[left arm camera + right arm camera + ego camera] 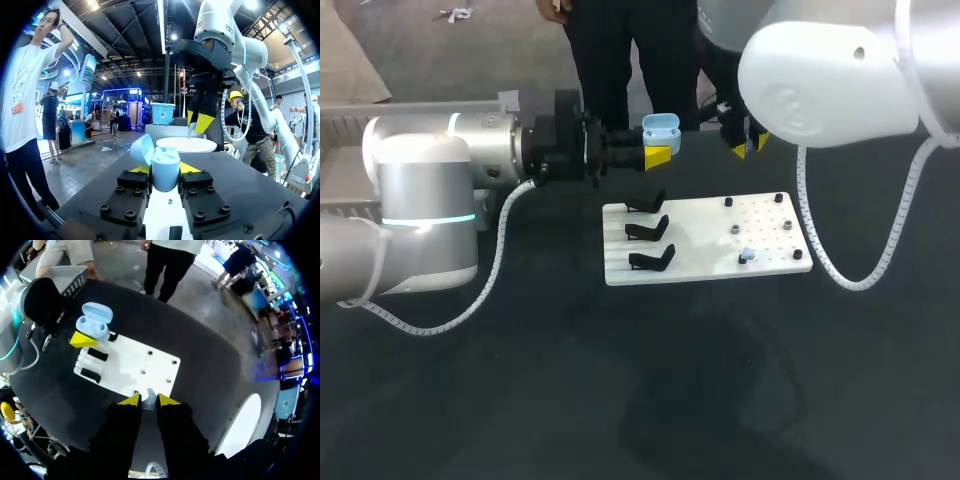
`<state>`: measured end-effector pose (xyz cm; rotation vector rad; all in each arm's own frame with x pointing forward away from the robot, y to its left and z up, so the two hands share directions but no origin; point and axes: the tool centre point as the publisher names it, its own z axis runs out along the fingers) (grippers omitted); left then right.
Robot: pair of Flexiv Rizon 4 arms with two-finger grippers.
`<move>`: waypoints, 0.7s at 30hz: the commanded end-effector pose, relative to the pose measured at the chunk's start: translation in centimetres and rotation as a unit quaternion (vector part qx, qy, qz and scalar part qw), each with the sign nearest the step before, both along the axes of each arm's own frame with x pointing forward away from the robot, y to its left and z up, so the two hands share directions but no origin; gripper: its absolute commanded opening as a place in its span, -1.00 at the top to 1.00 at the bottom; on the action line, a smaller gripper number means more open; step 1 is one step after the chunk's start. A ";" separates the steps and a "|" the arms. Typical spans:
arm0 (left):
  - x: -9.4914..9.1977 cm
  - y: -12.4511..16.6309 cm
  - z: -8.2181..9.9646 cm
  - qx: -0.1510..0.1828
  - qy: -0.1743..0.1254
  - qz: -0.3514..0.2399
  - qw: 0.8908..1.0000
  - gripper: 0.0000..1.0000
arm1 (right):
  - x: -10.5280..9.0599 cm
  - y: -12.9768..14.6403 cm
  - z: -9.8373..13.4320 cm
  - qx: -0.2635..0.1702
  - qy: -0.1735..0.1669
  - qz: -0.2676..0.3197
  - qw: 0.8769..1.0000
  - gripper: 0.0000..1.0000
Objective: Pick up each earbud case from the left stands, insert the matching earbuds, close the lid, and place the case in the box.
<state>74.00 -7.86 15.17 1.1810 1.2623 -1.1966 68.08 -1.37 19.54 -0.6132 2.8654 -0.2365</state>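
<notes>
1. The left gripper [658, 155] has its fingers clamped on the case [661, 126] from two sides. It holds the case in the air just beyond the far left edge of the board [705, 265].
2. The case is upright with its lid [141, 149] swung open, so the cavities face up. This is judged to present them for loading from above.
3. Three stands [647, 231] on the left side of the board carry no case.
4. The right gripper [748, 146] hangs beyond the far right part of the board and points down. Its fingers are nearly together, pinching a small pale earbud [148, 399].
5. The two grippers are apart and at similar height. The step in hand is judged to be insertion, which calls for bringing the earbud over the open case.
6. The right half of the board carries dark pegs [778, 198]. One pale blue piece [746, 256], probably the second earbud, sits near the near right corner.
7. Risk: a tilted earbud may miss its cavity and fall onto the board.
</notes>
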 end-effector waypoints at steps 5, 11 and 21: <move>-0.1 0.0 -0.1 -0.002 -0.002 0.002 1.000 1.00 | -0.2 0.9 0.0 0.036 0.000 -0.045 0.998 1.00; -0.1 0.0 -0.1 -0.002 -0.002 0.002 1.000 1.00 | 0.0 2.0 0.6 0.038 0.015 -0.251 0.967 1.00; -0.1 0.0 -0.1 -0.002 -0.002 0.002 1.000 1.00 | -1.0 4.0 1.6 0.035 0.006 -0.452 0.891 1.00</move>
